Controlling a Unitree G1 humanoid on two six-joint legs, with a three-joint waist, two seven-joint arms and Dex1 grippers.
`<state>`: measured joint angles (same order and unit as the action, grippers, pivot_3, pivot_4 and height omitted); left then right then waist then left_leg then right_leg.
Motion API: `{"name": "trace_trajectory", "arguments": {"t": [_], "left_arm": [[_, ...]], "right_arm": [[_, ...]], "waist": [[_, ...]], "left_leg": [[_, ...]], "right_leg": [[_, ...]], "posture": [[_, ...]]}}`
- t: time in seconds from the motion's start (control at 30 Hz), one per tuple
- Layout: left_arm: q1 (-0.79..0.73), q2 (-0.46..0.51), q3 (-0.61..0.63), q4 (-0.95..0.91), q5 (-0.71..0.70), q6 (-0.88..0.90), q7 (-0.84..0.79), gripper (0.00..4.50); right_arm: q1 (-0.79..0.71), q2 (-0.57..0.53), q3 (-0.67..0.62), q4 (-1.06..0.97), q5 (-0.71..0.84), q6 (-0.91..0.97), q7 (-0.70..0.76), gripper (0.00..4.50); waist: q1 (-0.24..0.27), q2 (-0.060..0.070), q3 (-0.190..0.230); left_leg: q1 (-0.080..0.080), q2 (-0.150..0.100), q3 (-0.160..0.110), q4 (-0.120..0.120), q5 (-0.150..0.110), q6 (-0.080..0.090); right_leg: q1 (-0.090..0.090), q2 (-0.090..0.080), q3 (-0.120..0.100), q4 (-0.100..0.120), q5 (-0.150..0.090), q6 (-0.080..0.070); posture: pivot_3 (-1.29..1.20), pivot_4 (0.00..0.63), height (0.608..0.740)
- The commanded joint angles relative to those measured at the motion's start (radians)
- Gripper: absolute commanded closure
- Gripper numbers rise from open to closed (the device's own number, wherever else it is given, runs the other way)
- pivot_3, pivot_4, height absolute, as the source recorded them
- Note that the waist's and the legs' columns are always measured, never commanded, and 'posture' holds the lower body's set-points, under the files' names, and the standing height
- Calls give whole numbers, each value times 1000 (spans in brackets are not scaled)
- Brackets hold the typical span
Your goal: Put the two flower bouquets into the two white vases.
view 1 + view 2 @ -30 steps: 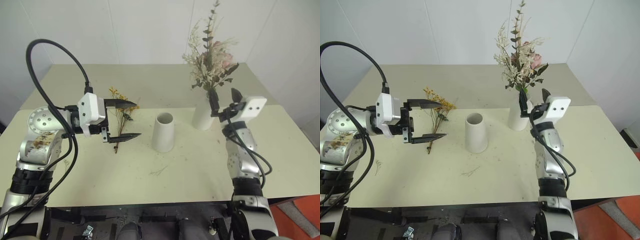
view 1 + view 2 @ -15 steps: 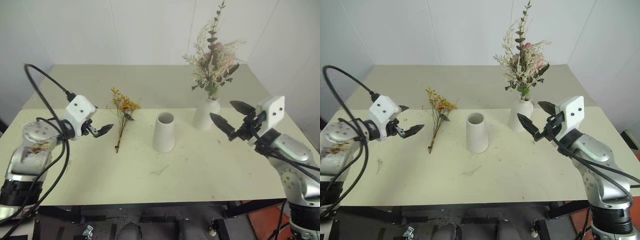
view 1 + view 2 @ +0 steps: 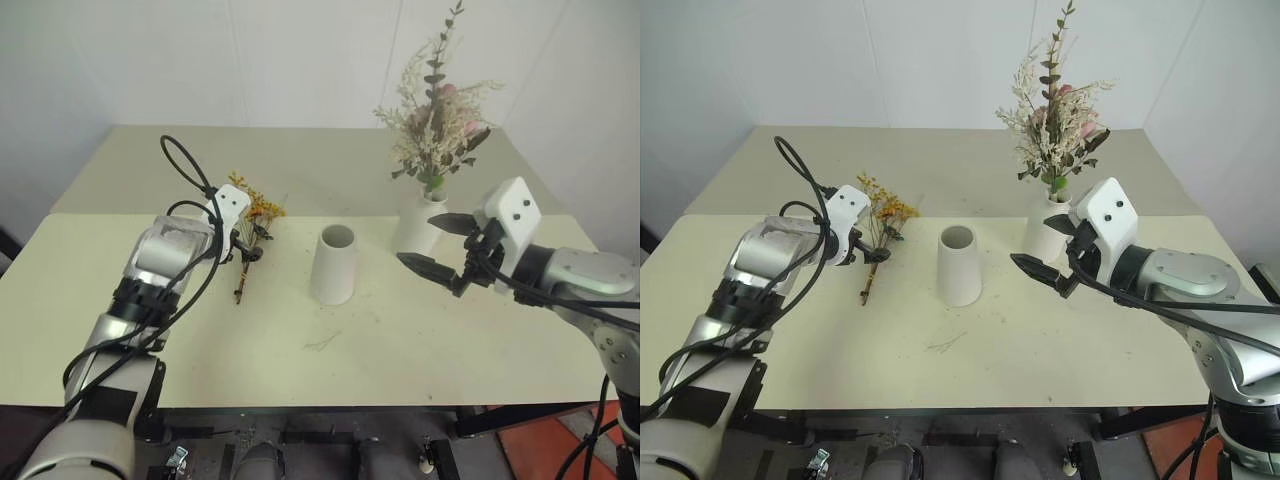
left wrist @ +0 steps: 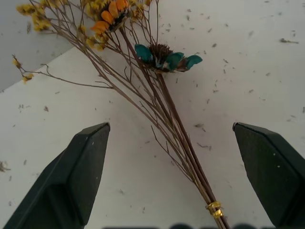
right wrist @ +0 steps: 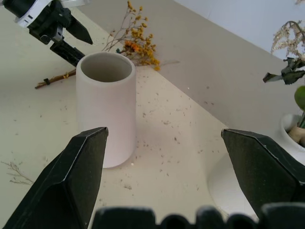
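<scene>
The small yellow-orange bouquet [image 3: 250, 222] lies flat on the table, its thin stems [image 4: 177, 136] bound by a gold band. My left gripper [image 3: 243, 248] hovers open just over those stems, one finger [image 4: 76, 183] on each side, touching nothing. The plain cone vase [image 3: 335, 264] stands empty mid-table. The bottle-shaped vase [image 3: 415, 226] stands to its right and holds the bushy cream and pink bouquet [image 3: 437, 118]. My right gripper [image 3: 424, 242] hangs open in front of the bottle vase, pointing toward the cone vase [image 5: 106, 107], holding nothing.
The cream table [image 3: 420, 340] is strewn with dried flower crumbs and a loose twig [image 3: 320, 343]. A seam [image 3: 330, 213] runs across where two tabletops meet. White walls close off the back and right side.
My left gripper has gone forward and down, rolling until its open fingers straddle the yellow bunch's stems. My right gripper has drawn back from the bottle vase and turned toward the cone vase.
</scene>
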<state>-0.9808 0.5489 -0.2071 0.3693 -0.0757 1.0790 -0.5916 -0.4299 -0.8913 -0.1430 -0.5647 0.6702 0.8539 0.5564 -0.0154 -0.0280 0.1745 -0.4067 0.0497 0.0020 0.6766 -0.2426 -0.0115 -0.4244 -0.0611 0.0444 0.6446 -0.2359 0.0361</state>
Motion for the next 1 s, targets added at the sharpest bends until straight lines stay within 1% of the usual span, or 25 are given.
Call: {"name": "trace_trajectory", "arguments": {"t": [0.03, 0.2, 0.23, 0.27, 0.37, 0.4, 0.5, 0.53, 0.63, 0.67, 0.77, 0.83, 0.97, 1.0], "left_arm": [[-52, -27, -10, 110, 22, -21, 4, 0], [-108, -76, -15, 265, 37, -49, 11, 0], [-115, -82, -15, 286, 39, -56, 10, 401], [-121, -88, -14, 306, 42, -63, 11, 622], [-138, -102, -5, 349, 51, -88, 17, 1534], [-143, -105, -2, 359, 53, -94, 18, 1906], [-153, -113, 3, 380, 61, -116, 22, 2852], [-154, -115, 0, 383, 66, -124, 24, 3252], [-155, -118, -3, 386, 76, -142, 30, 4206], [-154, -118, -2, 386, 78, -146, 32, 4464], [-127, -127, 78, 342, 75, -265, 155, 4464], [-116, -148, 201, 311, 33, -409, 277, 4464], [-171, -183, 427, 322, -73, -604, 450, 4464], [-192, -193, 485, 314, -119, -610, 474, 4464]], "right_arm": [[-5, -17, -53, -60, 3, 7, -8, 22], [-1, -24, -79, -90, 7, 13, -8, 22], [1, -24, -83, -94, 5, 12, -8, 0], [5, -24, -86, -97, 3, 12, -10, 0], [16, -23, -90, -103, -4, 12, -17, 0], [18, -22, -90, -104, -6, 11, -18, 0], [21, -22, -87, -103, -10, 8, -22, 0], [21, -20, -85, -101, -13, 7, -25, 0], [21, -19, -74, -96, -24, 2, -27, 0], [21, -18, -72, -96, -27, 1, -27, 0], [25, -11, -72, -99, -34, -3, -28, 0], [29, -6, -75, -101, -39, -6, -33, 0], [50, 2, -87, -104, -57, -31, -33, 0], [60, 3, -95, -105, -60, -45, -27, 0]], "waist": [[-1, 0, 0], [2, 0, 0], [3, 0, 0], [4, 0, 0], [4, 0, 0], [3, 0, 0], [3, 0, 0], [2, 0, 0], [1, 0, 0], [1, 0, 0], [1, 0, 0], [2, 0, 0], [6, -1, 1], [7, -1, 1]], "left_leg": [[0, 0, 0, 0, 0, 0], [0, 0, 0, 0, 0, 0], [0, 0, 0, 0, 0, 0], [0, 0, 0, 0, 0, 0], [0, 0, 0, 0, 0, 0], [0, 0, 0, 0, 0, 0], [1, 0, 0, 0, 0, 0], [1, 0, 0, 0, 0, 0], [1, 0, 0, 0, 0, 0], [1, 0, 0, 0, 0, 0], [0, 0, 0, 0, 0, 0], [0, 0, 0, 0, 0, 0], [-1, 0, 0, 1, 0, 0], [-2, 0, 0, 1, 0, 0]], "right_leg": [[0, 0, 0, 0, 0, 0], [0, 0, 0, 1, 0, 0], [0, 0, 0, 1, 0, 0], [1, 0, 0, 0, 0, 0], [1, 0, 0, 0, 0, 0], [1, 0, 0, 0, 0, 0], [1, 0, 0, 1, 0, 0], [1, 0, 0, 1, 0, 0], [1, 0, 0, 1, 0, 0], [1, 0, 0, 1, 0, 0], [0, 0, 0, 1, 0, 0], [0, 0, 0, 1, 0, 0], [0, -1, 0, 1, 0, 0], [0, -1, 0, 0, 1, 0]], "posture": [[0, 150, 740], [0, 150, 740], [0, 150, 740], [0, 150, 740], [0, 150, 740], [0, 150, 740], [0, 150, 740], [0, 150, 740], [0, 150, 740], [0, 150, 740], [0, 150, 740], [0, 150, 740], [0, 150, 740], [0, 150, 740]]}}
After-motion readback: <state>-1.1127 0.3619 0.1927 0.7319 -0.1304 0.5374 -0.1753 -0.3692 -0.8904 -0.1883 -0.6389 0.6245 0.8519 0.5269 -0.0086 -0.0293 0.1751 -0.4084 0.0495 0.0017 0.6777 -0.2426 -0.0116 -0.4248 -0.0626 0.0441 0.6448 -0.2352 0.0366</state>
